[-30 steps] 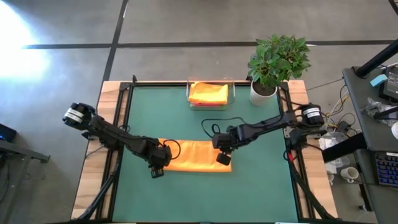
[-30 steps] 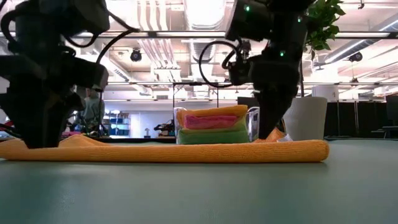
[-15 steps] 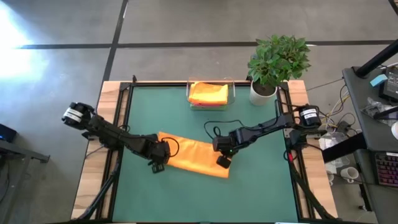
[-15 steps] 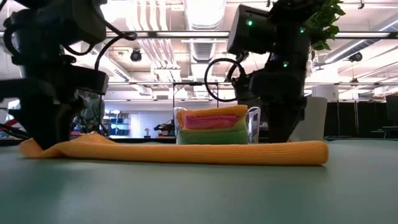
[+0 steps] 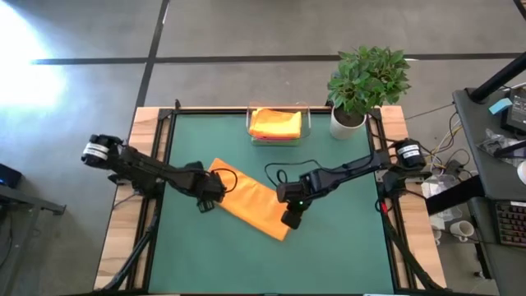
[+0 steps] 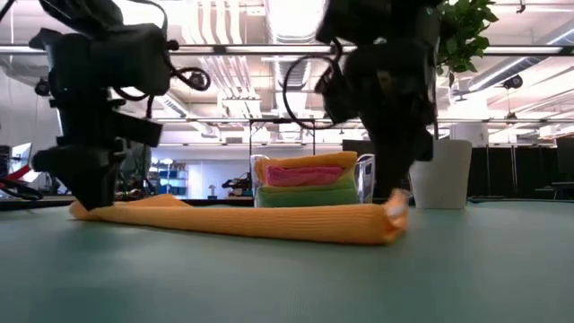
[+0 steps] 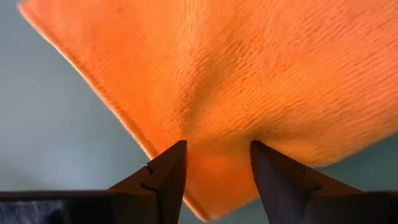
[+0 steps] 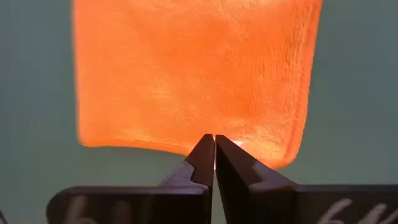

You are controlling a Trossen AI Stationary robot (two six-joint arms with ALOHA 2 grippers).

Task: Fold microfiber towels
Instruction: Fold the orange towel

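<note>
Folded strip being turned on the green mat

Your soft orange microfiber towel [image 5: 251,204] lies diagonally mid-table, 6 o'clock of the tray. Left gripper [image 5: 206,200] straddles its 10 o'clock end, jaws parted; right gripper [image 5: 290,219] pinches the 4 o'clock end. Next, I judge: fold end over end.

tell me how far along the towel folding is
Done: a folded stack sits in the clear tray, orange on top, pink and green below. In hand: one orange towel lies folded in a strip, left gripper open at one end, right gripper shut at the other. Left: folding it smaller.
</note>
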